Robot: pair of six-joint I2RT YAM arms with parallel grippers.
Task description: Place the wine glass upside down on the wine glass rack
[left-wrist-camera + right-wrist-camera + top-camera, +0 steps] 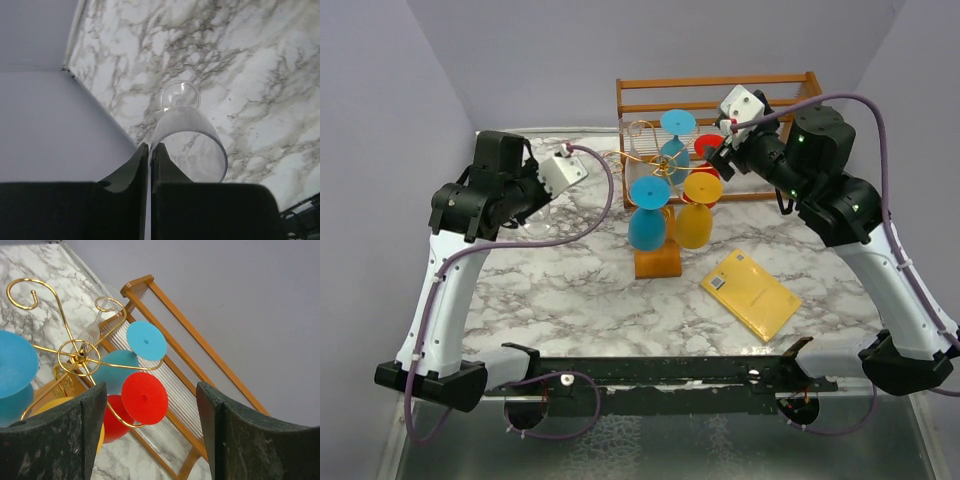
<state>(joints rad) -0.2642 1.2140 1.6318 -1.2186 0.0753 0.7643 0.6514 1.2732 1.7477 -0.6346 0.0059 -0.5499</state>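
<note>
A clear wine glass (190, 142) is in my left gripper (150, 148), which is shut on its rim. The glass points foot-first toward the marble table, and the top view shows it (542, 224) held low at the left. The wine glass rack (658, 170) is gold wire on an orange-brown base (657, 263) at the table's middle. Blue (648, 218), yellow (696, 216), teal (675, 138) and red (708, 152) glasses hang upside down on it. My right gripper (722, 150) is open and empty, next to the red glass (144, 397) at the rack's back right.
A wooden slatted shelf (775, 82) stands behind the rack against the back wall, and also shows in the right wrist view (200, 347). A yellow booklet (751, 293) lies on the marble table (570, 290) to the right of the rack's base. Walls close in the left, back and right sides.
</note>
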